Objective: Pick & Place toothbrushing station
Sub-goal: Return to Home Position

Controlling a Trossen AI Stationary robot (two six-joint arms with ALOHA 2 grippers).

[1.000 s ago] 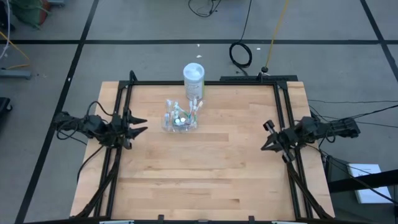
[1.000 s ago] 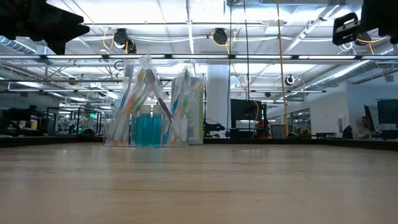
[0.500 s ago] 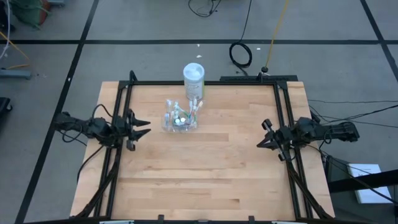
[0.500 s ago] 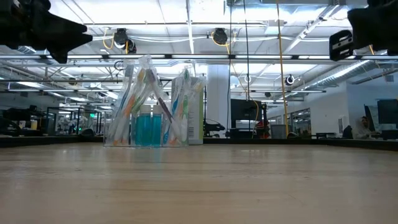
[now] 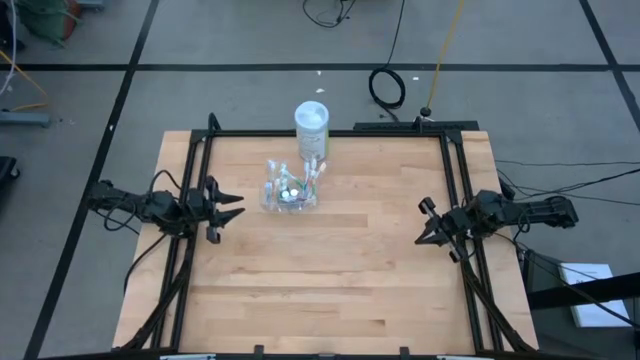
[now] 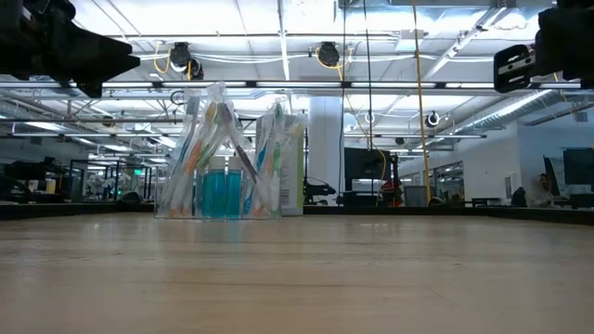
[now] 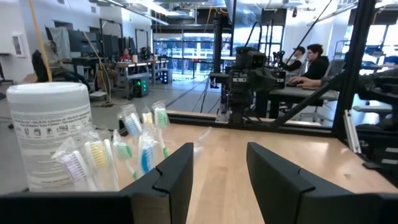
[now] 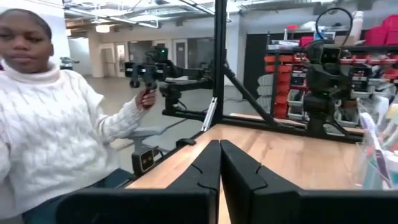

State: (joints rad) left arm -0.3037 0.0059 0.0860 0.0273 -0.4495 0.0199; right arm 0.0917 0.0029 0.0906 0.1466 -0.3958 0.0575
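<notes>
Care matters: we should ease the left arm (image 5: 150,205), jaws apart, and right arm (image 5: 510,212), jaws together, downward at mid-frame edges, away from the cup (image 5: 268,200) of toothbrushes (image 5: 316,170) upper centre.

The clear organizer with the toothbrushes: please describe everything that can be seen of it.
The clear organizer looks like thin transparent plastic. It stands upright on the wooden table, left of its middle, close beside a white canister. Many toothbrushes lean inside it, heads up, and blue tubes stand among them.
</notes>
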